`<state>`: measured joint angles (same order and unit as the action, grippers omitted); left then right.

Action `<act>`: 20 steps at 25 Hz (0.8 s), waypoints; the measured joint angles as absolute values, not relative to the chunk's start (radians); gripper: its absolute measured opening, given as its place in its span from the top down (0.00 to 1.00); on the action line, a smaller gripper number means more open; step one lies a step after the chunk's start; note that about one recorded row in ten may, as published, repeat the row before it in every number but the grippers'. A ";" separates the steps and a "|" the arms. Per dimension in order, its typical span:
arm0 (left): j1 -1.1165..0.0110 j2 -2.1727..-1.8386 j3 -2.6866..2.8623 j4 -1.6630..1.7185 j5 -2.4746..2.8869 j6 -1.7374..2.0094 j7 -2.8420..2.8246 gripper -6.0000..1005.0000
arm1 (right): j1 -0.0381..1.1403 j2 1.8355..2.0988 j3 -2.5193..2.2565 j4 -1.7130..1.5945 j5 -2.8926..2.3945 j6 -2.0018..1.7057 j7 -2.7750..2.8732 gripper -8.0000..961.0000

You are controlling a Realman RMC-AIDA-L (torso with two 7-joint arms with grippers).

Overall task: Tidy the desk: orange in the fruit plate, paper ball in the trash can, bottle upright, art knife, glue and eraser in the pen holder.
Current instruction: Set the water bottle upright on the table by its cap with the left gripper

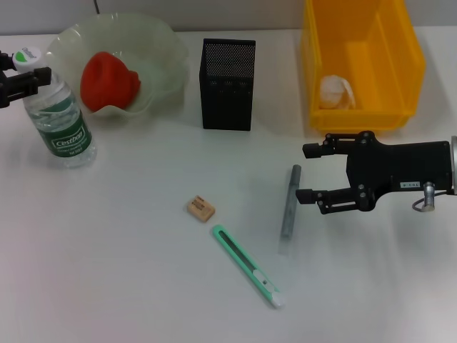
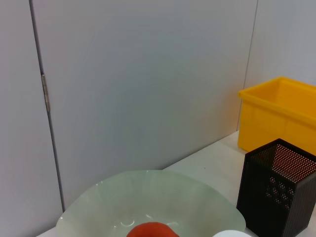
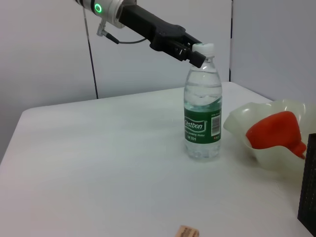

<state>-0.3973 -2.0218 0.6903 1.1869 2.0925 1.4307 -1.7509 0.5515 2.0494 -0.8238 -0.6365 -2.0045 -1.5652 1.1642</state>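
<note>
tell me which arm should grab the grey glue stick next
The right. Its claw is open and sits just beside the glue stick on the table. The left claw is far off at the bottle cap, at the far left.

You have a white counter (image 1: 128,271) carrying an upright clear plastic water bottle (image 1: 61,118), a pale green wavy glass bowl (image 1: 161,57), a black mesh pen holder (image 1: 228,83), a yellow plastic bin (image 1: 364,64), a tan eraser (image 1: 201,208), a green art knife (image 1: 247,265) and a grey glue stick (image 1: 290,202).
</note>
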 joint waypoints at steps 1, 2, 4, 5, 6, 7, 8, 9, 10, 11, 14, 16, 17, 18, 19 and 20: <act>-0.397 -2.022 0.690 1.187 2.092 1.431 -1.751 0.52 | 0.552 2.049 -0.824 -0.637 -2.005 -1.563 1.164 0.18; -0.397 -2.022 0.690 1.187 2.092 1.431 -1.751 0.51 | 0.552 2.049 -0.824 -0.637 -2.005 -1.563 1.164 0.18; -0.397 -2.022 0.689 1.187 2.092 1.430 -1.749 0.51 | 0.552 2.049 -0.825 -0.637 -2.005 -1.563 1.164 0.18; -0.397 -2.022 0.689 1.187 2.092 1.430 -1.749 0.51 | 0.552 2.049 -0.825 -0.637 -2.005 -1.563 1.164 0.18; -0.397 -2.022 0.689 1.187 2.092 1.430 -1.745 0.51 | 0.552 2.049 -0.825 -0.637 -2.005 -1.563 1.164 0.18; -0.397 -2.022 0.689 1.187 2.092 1.430 -1.745 0.51 | 0.552 2.049 -0.825 -0.637 -2.005 -1.563 1.164 0.18; -0.397 -2.022 0.687 1.187 2.090 1.430 -1.737 0.51 | 0.552 2.049 -0.825 -0.637 -2.005 -1.562 1.164 0.18; -0.397 -2.022 0.687 1.187 2.090 1.430 -1.737 0.51 | 0.552 2.049 -0.825 -0.637 -2.005 -1.562 1.164 0.18; -0.397 -2.022 0.687 1.187 2.089 1.429 -1.734 0.51 | 0.552 2.049 -0.825 -0.637 -2.005 -1.562 1.164 0.18; -0.397 -2.023 0.684 1.187 2.087 1.429 -1.731 0.51 | 0.552 2.049 -0.825 -0.637 -2.005 -1.562 1.164 0.18; -0.397 -2.024 0.683 1.187 2.086 1.429 -1.730 0.51 | 0.552 2.049 -0.825 -0.637 -2.004 -1.561 1.164 0.18; -0.397 -2.024 0.683 1.187 2.086 1.428 -1.731 0.51 | 0.552 2.049 -0.825 -0.637 -2.004 -1.561 1.164 0.18; -0.397 -2.024 0.683 1.187 2.086 1.428 -1.731 0.51 | 0.552 2.049 -0.825 -0.637 -2.004 -1.561 1.164 0.18; -0.397 -2.024 0.682 1.187 2.086 1.426 -1.735 0.50 | 0.552 2.049 -0.824 -0.637 -2.004 -1.561 1.164 0.18; -0.397 -2.024 0.682 1.187 2.086 1.426 -1.735 0.50 | 0.552 2.049 -0.824 -0.637 -2.004 -1.561 1.164 0.18; -0.397 -2.025 0.681 1.187 2.085 1.420 -1.737 0.50 | 0.552 2.049 -0.824 -0.637 -2.004 -1.561 1.164 0.18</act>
